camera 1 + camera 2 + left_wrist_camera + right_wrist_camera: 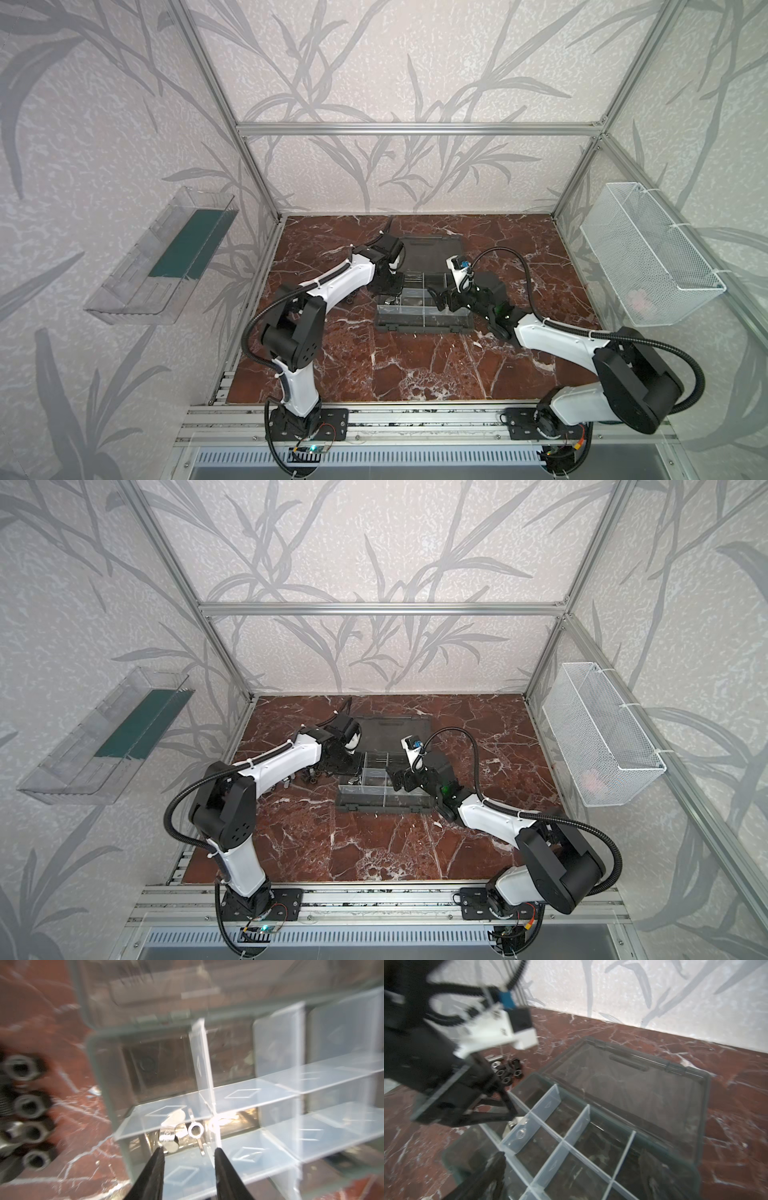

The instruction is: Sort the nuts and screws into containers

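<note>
Over the case [424, 327], the left gripper [189, 1152] hangs part-open and empty above silver nuts [195, 1130]; the right gripper [571, 1172] gapes wide, empty.

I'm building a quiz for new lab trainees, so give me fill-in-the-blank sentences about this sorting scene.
1. The lid of the organizer case is ___, not shut.
2. The parts in the compartment under the left gripper are ___ in colour, not black.
3. The black nuts lie heaped on the ___, outside the case.
Missing words: open, silver, table.
</note>
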### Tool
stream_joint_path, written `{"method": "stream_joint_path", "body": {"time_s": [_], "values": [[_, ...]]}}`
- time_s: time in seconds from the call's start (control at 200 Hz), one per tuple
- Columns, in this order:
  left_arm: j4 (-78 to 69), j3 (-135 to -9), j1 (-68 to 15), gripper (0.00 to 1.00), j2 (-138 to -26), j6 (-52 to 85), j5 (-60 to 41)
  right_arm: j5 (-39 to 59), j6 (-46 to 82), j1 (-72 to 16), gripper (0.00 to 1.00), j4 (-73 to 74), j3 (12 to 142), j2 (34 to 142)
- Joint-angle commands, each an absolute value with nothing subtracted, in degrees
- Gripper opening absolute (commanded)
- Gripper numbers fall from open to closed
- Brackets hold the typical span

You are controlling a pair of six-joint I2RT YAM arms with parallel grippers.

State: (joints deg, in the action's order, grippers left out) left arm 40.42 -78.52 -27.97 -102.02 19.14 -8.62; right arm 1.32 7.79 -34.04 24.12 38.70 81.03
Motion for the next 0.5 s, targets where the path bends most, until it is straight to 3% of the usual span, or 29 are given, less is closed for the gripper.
{"method": "stream_joint_path", "body": {"time_s": [0.0,0.145,0.285,0.365,0.495], "values": [[38.3,-76.7,-27.1,0.44,-93.9,19.5,-8.0,-7.5,10.0,-32.1,0.99,6.8,44.7,79.4],[32.3,-72.5,-27.1,0.57,-85.4,20.1,-9.2,-8.0,12.5,-28.6,1.0,-1.7,45.0,78.2],[25.0,-66.9,-27.0,0.81,-78.5,21.9,-10.0,-7.8,13.4,-26.5,0.84,-4.6,43.7,78.2],[24.6,-66.9,-27.1,0.86,-77.7,22.0,-11.2,-5.7,14.1,-25.1,0.78,-3.8,42.9,79.7],[24.5,-67.1,-27.1,0.9,-78.0,23.2,-13.2,-3.8,14.8,-24.7,0.76,-3.9,43.8,83.7]]}}
